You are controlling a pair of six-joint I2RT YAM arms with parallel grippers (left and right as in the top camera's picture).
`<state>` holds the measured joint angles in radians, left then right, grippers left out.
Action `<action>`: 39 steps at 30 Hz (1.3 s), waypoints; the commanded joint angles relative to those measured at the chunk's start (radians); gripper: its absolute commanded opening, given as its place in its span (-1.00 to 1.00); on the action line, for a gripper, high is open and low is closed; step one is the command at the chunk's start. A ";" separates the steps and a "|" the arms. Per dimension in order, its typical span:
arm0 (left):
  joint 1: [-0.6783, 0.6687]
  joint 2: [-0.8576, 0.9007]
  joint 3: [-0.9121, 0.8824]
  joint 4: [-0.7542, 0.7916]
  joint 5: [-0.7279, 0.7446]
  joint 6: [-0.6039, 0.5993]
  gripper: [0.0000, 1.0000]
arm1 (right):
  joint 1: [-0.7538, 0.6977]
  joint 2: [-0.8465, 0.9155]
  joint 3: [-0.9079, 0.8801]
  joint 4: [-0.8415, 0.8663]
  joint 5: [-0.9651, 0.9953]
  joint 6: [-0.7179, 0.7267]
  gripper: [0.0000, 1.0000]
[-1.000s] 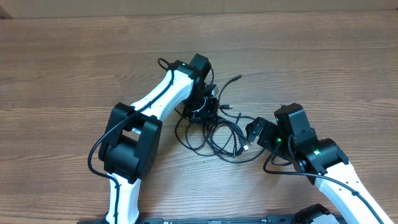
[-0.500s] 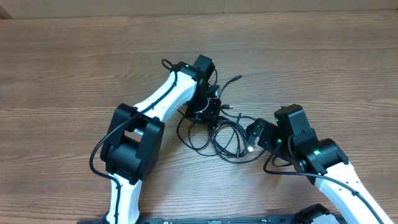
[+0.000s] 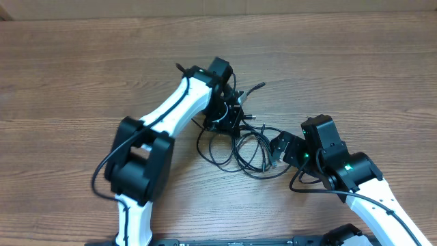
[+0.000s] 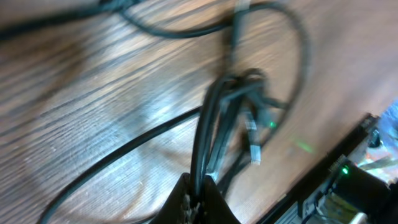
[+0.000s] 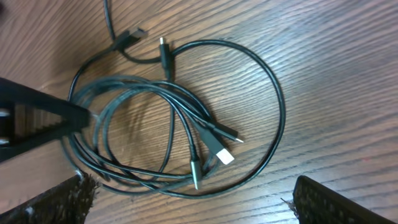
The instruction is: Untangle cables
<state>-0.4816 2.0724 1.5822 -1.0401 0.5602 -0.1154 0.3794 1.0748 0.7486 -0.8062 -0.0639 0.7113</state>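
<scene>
Brown wood-grain table [image 3: 82,68] throughout, with a paler strip [image 3: 307,5] (perhaps cardboard) along its far edge.

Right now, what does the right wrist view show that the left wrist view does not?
Only the right wrist view: the whole coil of cables lying on the table, the silver connector sharp, and the right gripper open, holding nothing. Only the left wrist view: part of the right arm with a green light, blurred. Both: the black cables, the wooden table, and the left gripper shut on several strands.
</scene>
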 commanded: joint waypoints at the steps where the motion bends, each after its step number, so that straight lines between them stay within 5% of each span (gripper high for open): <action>1: 0.003 -0.225 0.005 0.013 0.043 0.215 -0.91 | -0.005 0.001 -0.001 0.034 -0.101 -0.128 1.00; 7: 0.003 -0.486 0.005 0.013 -0.019 0.357 -0.91 | -0.005 0.001 -0.001 0.141 -0.288 -0.249 1.00; 21: 0.004 -0.762 0.005 -0.034 -0.138 0.298 -0.91 | -0.005 0.001 -0.001 0.494 -0.703 -0.377 1.00; 25: 0.003 -0.760 0.005 -0.032 0.065 0.287 -0.91 | -0.005 0.001 -0.001 0.559 -0.699 -0.375 1.00; 33: 0.003 -0.760 0.005 0.000 0.464 0.287 -0.92 | -0.005 0.001 -0.001 0.497 -0.315 -0.174 1.00; 39: 0.005 -0.769 0.005 0.025 0.507 0.287 -0.92 | -0.005 0.001 -0.001 0.453 -0.216 -0.084 0.99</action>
<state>-0.4778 1.3270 1.5780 -1.0386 0.9386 0.1822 0.3801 1.0760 0.7460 -0.3279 -0.4084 0.5468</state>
